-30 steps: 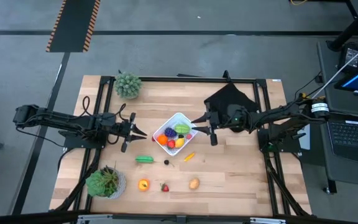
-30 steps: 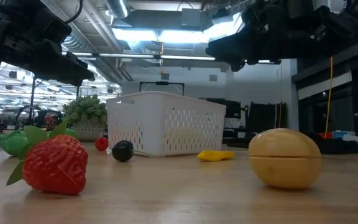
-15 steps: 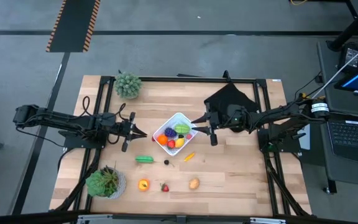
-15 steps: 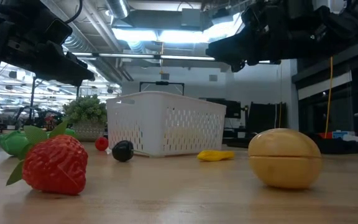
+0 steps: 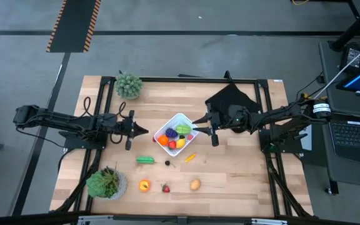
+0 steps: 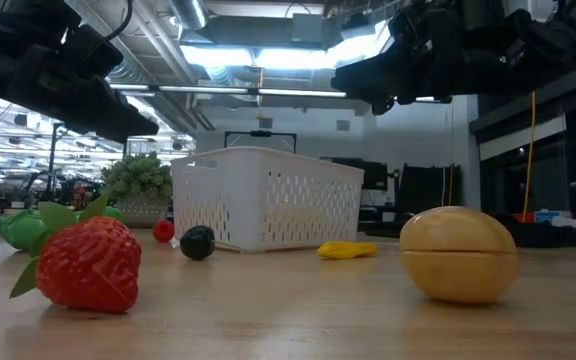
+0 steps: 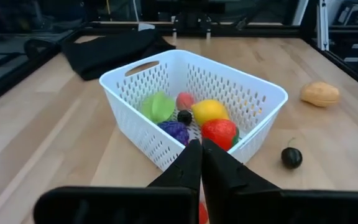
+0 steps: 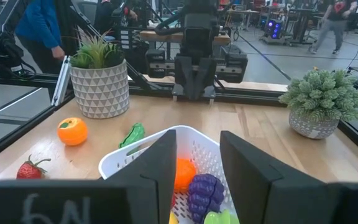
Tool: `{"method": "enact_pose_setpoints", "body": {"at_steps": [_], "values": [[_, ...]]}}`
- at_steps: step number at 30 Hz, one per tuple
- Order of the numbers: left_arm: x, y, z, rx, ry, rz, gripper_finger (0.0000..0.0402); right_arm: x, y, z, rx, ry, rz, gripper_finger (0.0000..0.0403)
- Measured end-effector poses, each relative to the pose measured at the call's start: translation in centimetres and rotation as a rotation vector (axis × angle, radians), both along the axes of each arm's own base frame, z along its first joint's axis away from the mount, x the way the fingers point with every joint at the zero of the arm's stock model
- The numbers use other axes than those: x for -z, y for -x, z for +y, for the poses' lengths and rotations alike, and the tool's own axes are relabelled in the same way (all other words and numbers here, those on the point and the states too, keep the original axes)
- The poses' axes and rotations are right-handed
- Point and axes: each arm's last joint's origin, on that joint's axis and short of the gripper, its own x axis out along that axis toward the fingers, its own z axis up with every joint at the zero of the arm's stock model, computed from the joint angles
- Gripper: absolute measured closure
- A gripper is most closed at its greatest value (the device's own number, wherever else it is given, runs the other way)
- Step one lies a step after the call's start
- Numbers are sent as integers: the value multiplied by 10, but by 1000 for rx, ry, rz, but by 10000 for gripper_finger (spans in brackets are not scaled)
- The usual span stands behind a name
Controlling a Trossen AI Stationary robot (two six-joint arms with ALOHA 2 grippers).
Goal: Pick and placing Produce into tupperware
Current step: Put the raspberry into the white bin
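Left hand (image 5: pixel 141 130) hovers shut and empty at the tupperware's (image 5: pixel 181 118) nine o'clock; right hand (image 5: pixel 198 127), parted and empty, hangs at its three. Loose produce (image 5: pixel 145 160) at six o'clock looks light, hard and slick, so pinch across the middle.
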Motion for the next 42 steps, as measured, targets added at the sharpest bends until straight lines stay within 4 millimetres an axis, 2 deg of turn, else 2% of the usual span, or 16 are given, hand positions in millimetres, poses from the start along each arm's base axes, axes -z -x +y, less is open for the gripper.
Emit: {"method": "enact_pose_setpoints", "body": {"at_steps": [9, 16, 25, 36, 42], "values": [[-8, -7, 9, -45, -59, 66, 369, -3, 0, 0, 0, 3, -28, 276], [14, -12, 18, -90, -54, 241, 350, -4, 0, 0, 0, 2, -39, 276], [28, -16, 19, -115, 6, 334, 326, -4, 0, 0, 0, 0, -39, 276], [28, -17, 17, -80, 77, 323, 226, -4, 0, 0, 0, 0, -39, 276], [29, -16, 17, -106, 133, 332, 204, -4, 0, 0, 0, -2, -38, 276]]}}
